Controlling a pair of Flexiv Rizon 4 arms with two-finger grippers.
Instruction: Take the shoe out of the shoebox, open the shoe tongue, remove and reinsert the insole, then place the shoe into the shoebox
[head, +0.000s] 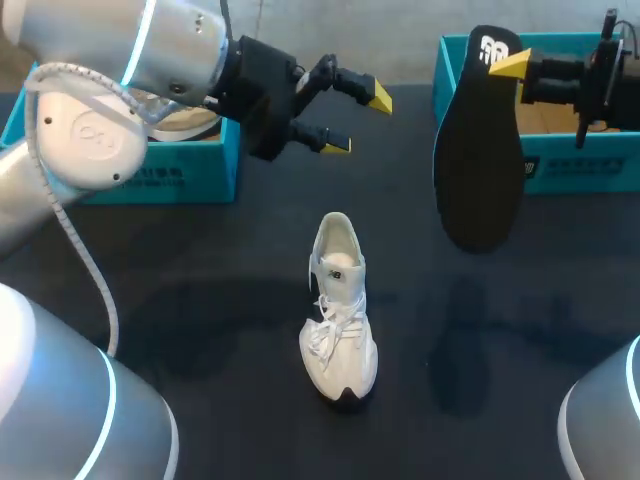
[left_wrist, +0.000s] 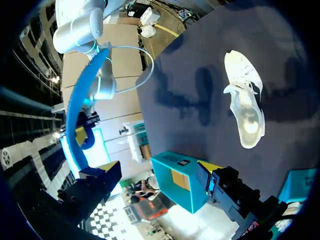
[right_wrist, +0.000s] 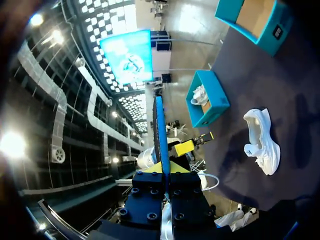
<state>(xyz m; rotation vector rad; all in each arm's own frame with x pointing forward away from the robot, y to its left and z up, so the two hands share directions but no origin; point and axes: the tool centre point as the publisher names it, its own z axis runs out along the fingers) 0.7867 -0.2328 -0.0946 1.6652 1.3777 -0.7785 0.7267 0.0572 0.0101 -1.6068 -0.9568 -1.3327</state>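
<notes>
A white shoe (head: 338, 315) stands upright on the dark table, its opening toward the back; the same shoe (left_wrist: 245, 105) lies ahead of my left gripper (left_wrist: 159, 167) in its wrist view. That left gripper (head: 358, 122) hovers open and holding nothing, above and behind the shoe. My right gripper (head: 510, 62) is shut on the top end of a black insole (head: 478, 160), which hangs down in the air in front of the right teal shoebox (head: 585, 165). In the right wrist view the insole (right_wrist: 160, 130) runs edge-on out from the right gripper (right_wrist: 161, 167), with the shoe (right_wrist: 262, 140) far beyond it.
A second teal shoebox (head: 150, 175) at the back left holds another white shoe (head: 185, 118). My left arm (head: 90, 130) stretches over that box. Dark tabletop (head: 200, 300) lies open around the standing shoe.
</notes>
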